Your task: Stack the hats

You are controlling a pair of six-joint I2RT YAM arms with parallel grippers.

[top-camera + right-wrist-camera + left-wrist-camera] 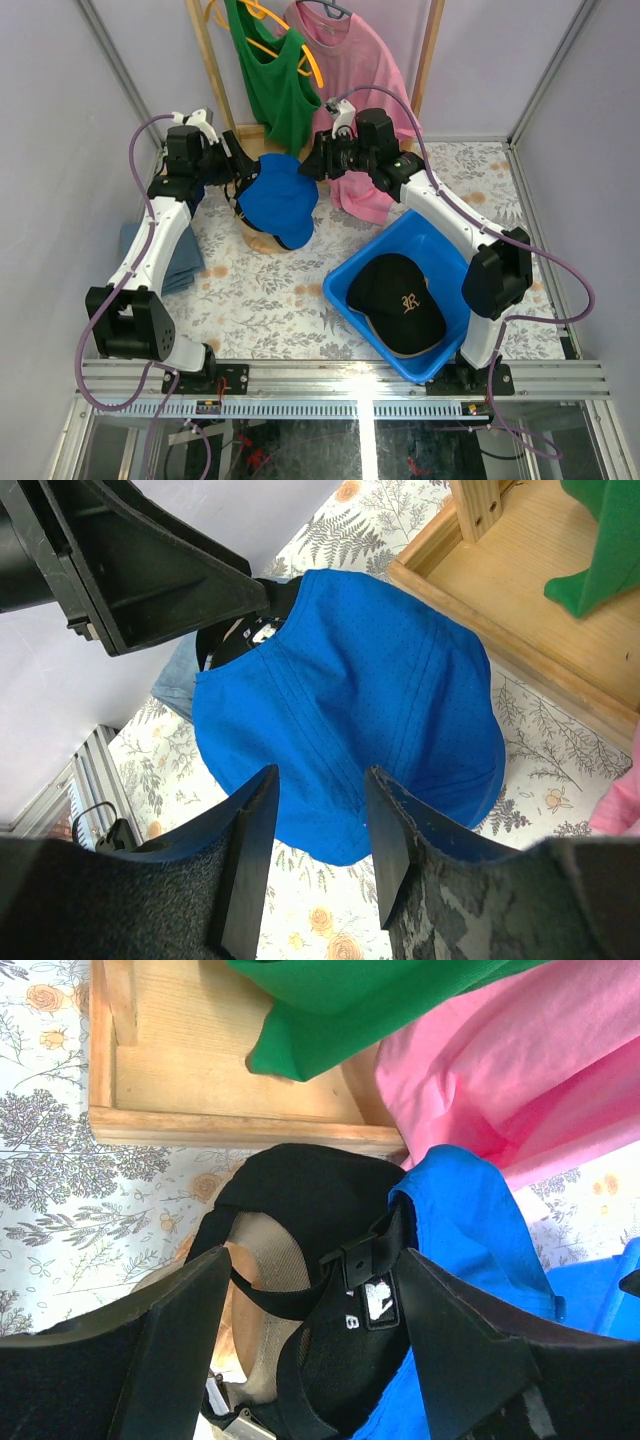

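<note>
A royal blue cap [278,195] of soft, finely dotted cloth with rows of stitching sits on the round wooden dome stand [258,238]. It lies over a black cap [300,1185], whose rear strap [285,1300] and plastic buckle show from the left wrist. Most of the stand is hidden under the two.

The left tool [313,1252] is at the stand's left side, its jaws wide apart astride that strap. The right tool [320,772] is at the stand's far right, jaws partly apart with the blue cap's edge between them (whether they pinch it I cannot tell).

Right of the stand and nearer the arm bases, on the floral-print table [260,300], is a blue plastic bin [338,283]. It holds a second black cap [395,295] with an embroidered "R". A tan edge peeks from under that cap, too little shown to name.
</note>
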